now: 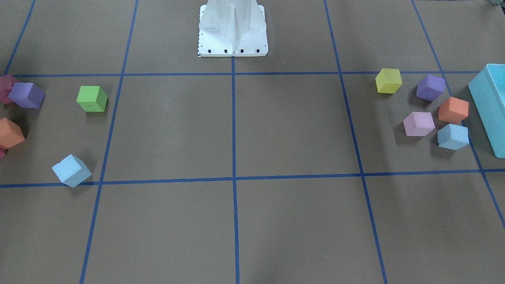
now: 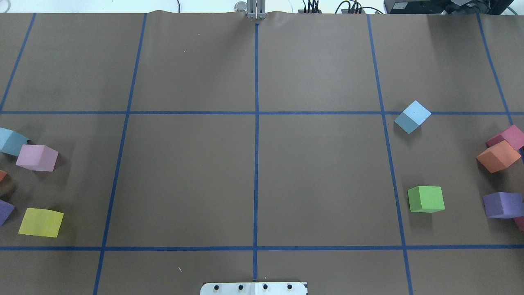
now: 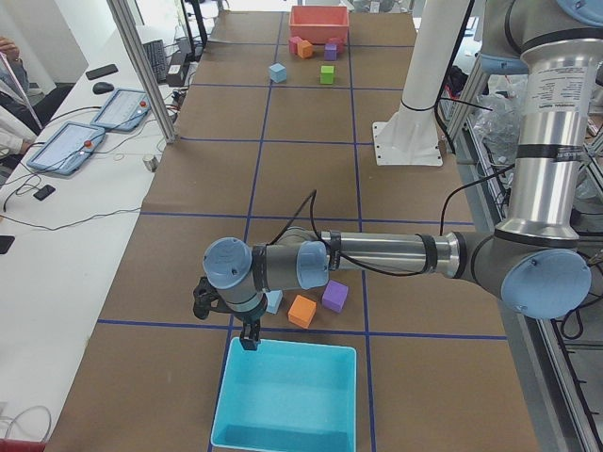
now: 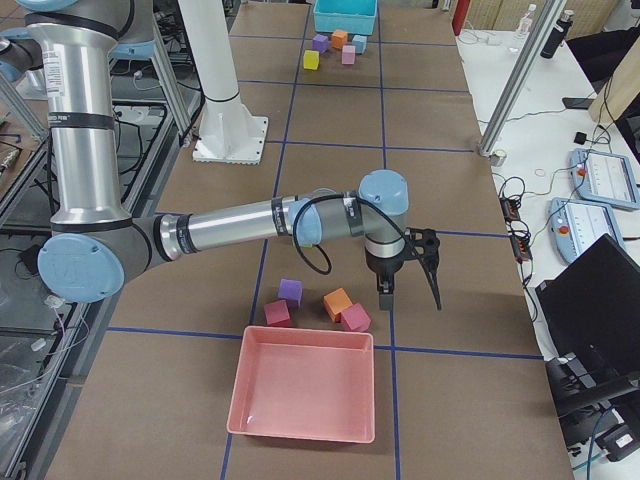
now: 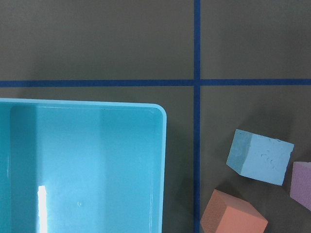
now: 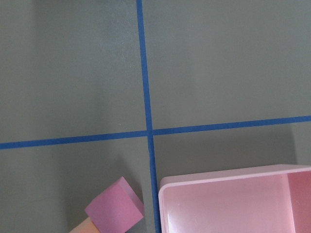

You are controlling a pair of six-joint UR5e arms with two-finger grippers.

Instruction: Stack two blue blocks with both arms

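On the table (image 2: 319, 172), brown paper with a blue tape grid, both arms are stretched out low toward opposite ends. The left arm (image 3: 377, 252) reaches to its end, with the left gripper (image 3: 224, 325) hanging over the near rim of the turquoise box (image 1: 491, 106). The right arm (image 4: 230, 228) does the same on the other side, with the right gripper (image 4: 411, 298) up in the air just beside the pink tray (image 6: 228, 173). Neither gripper is holding anything. Both only show up in the side cameras, so I honestly can't tell whether the jaws are wide or narrow.

Now the cubes. The left blue block (image 1: 453, 136) sits on the paper near the turquoise box, not touching it. It's in a loose cluster, right next to an orange block (image 1: 453, 110) and a pink block (image 1: 419, 124). In the left wrist view it's turned at an angle to the tape lines. The right blue block (image 1: 72, 170) is way over on the robot's right side, off by itself. It's turned corner-on, with one corner on a tape line. A green block (image 1: 92, 98) is its nearest neighbour, well apart from it. So the two blues are at opposite ends of the table, nothing stacked.
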